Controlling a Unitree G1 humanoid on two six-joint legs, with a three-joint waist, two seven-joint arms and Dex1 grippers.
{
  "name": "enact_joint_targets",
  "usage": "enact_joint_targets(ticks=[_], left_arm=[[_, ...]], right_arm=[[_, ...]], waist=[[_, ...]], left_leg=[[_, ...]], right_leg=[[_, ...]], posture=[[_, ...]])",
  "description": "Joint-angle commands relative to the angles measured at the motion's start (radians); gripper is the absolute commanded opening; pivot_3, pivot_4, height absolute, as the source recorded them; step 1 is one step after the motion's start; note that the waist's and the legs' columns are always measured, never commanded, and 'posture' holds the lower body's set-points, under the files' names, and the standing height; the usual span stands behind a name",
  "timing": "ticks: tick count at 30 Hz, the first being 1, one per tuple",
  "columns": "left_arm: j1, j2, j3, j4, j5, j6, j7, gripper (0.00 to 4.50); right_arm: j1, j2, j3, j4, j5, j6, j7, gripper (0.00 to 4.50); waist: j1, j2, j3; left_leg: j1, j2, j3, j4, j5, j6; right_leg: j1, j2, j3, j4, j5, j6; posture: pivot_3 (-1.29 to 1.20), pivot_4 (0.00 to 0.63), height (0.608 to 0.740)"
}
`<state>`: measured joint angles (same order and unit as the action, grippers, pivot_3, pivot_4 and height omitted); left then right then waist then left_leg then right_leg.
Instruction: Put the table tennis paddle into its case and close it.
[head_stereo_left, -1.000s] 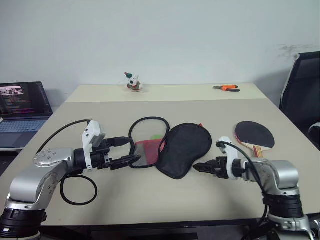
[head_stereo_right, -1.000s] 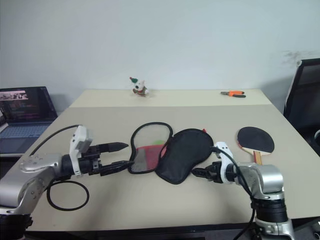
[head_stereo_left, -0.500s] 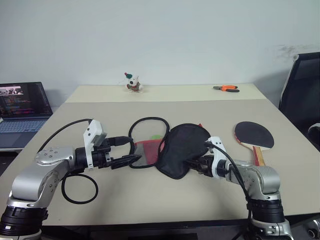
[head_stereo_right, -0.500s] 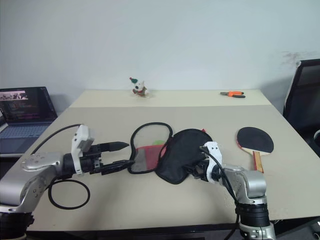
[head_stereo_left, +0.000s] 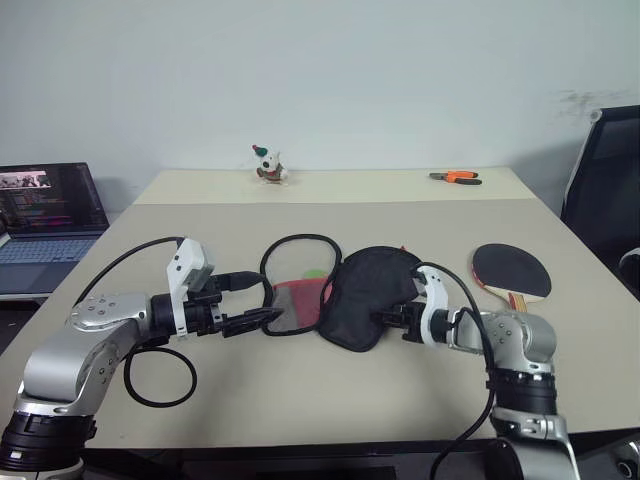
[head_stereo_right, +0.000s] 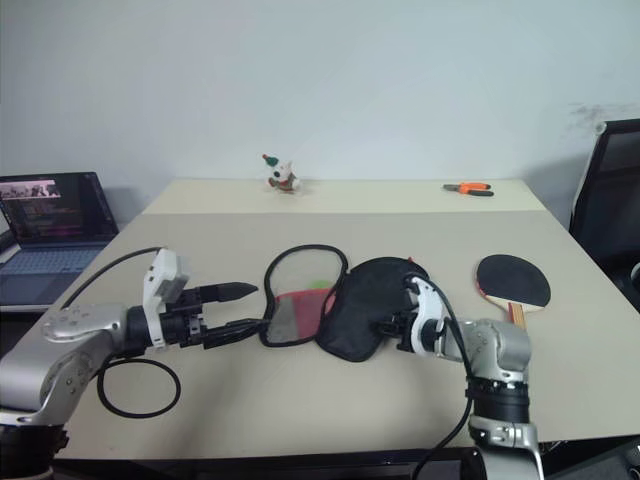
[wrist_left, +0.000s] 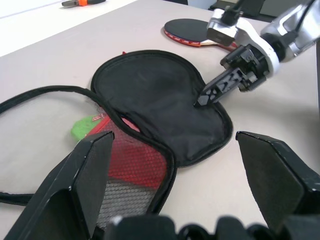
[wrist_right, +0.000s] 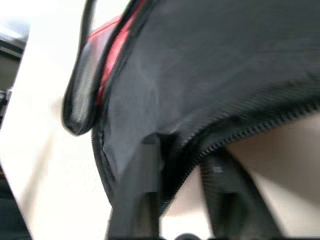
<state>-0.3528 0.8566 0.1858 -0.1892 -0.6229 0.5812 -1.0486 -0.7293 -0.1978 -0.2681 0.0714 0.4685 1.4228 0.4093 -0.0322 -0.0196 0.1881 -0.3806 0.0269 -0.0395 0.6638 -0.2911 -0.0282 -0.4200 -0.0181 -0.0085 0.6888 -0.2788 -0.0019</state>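
Since a second ago our right hand (head_stereo_left: 385, 318) has reached the case (head_stereo_left: 365, 295) and pinches its flap edge; left hand (head_stereo_left: 262, 300) stays spread beside it mid-worktop (head_stereo_left: 420, 225).

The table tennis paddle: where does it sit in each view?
Left eye view: table tennis paddle, right side of the table.
Right eye view: right side too, beyond the case.
Left wrist view: along the far edge, behind the right tool.
Right wrist view: not in it.
Shared landmark: the case.

head stereo pair overlooking table (head_stereo_left: 300, 400), wrist cameras close, seemingly sharing the case (wrist_left: 165, 100)
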Motion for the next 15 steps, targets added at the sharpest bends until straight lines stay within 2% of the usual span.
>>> enact_joint_targets(ticks=[1,10,15], left_arm=[[-0.019,0.012,0.025,-0.016,-0.005,-0.01,-0.002,4.29],[-0.04,0.025,0.017,0.0,0.012,-0.022,-0.024,4.29],[-0.062,0.033,0.009,0.015,0.023,-0.027,-0.043,4.29]], right_arm=[[-0.064,-0.084,0.047,0.07,0.024,-0.049,0.085,0.03],[-0.173,-0.318,0.263,0.341,-0.026,-0.208,0.355,0.03],[-0.27,-0.364,0.342,0.555,-0.105,-0.355,0.454,0.03]], waist=[[0.0,0.0,0.0],[0.0,0.0,0.0],[-0.001,0.0,0.0]], left_leg=[[0.0,0.0,0.0,0.0,0.0,0.0],[-0.001,0.0,0.001,0.0,0.0,0.0],[-0.001,0.0,0.001,0.0,0.0,0.0]], right_leg=[[0.0,0.0,0.0,0.0,0.0,0.0],[0.0,0.0,0.0,-0.002,0.0,0.0],[0.0,0.0,0.0,-0.002,0.0,0.0]], posture=[[0.0,0.15,0.74],[0.0,0.15,0.74],[0.0,0.15,0.74]])
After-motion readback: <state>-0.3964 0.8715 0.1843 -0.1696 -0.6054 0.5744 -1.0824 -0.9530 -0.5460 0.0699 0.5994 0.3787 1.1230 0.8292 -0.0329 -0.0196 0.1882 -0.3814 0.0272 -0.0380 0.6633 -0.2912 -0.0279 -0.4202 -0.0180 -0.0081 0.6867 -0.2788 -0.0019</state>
